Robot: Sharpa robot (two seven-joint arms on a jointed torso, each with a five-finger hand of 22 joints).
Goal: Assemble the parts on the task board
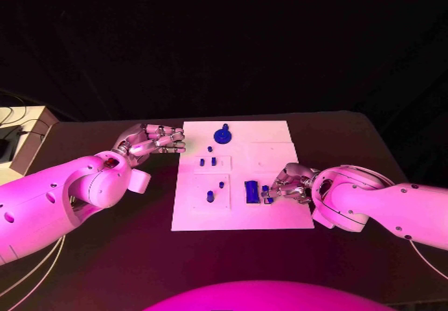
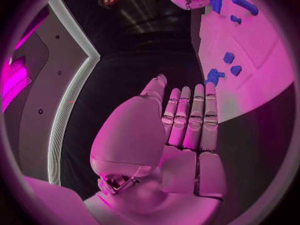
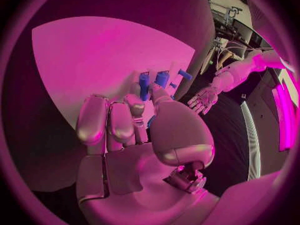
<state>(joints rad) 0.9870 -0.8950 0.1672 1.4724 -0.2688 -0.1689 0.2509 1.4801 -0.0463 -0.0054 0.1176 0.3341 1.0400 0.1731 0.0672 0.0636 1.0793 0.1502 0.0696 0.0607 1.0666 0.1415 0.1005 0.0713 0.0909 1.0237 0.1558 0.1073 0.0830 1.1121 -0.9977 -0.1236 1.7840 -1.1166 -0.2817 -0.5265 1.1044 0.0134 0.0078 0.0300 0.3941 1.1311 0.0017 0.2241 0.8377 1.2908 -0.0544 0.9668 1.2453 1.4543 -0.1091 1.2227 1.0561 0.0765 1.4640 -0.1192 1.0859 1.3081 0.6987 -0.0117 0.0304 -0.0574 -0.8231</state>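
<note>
Head view: right hand [image 1: 293, 183] hovers over the task board's [image 1: 270, 220] near right edge, fingers curled down around the small blue parts [image 1: 265, 192] beside the tall blue block [image 1: 251, 191]; whether it has one pinched I cannot tell. Left hand [image 1: 154, 140] hovers off the board's far left corner over the counter [image 1: 112, 259], fingers straight and together, holding nothing. Judged progress: early to middle. Several pegs [image 1: 208, 161] stand in the board's middle and a round part [image 1: 223, 135] sits near its far edge, but others look loose.

Right wrist view adds what the head view hides: fingertips [image 3: 134, 105] touching an upright blue piece [image 3: 144, 85]. Left wrist view confirms the flat, empty palm.
</note>
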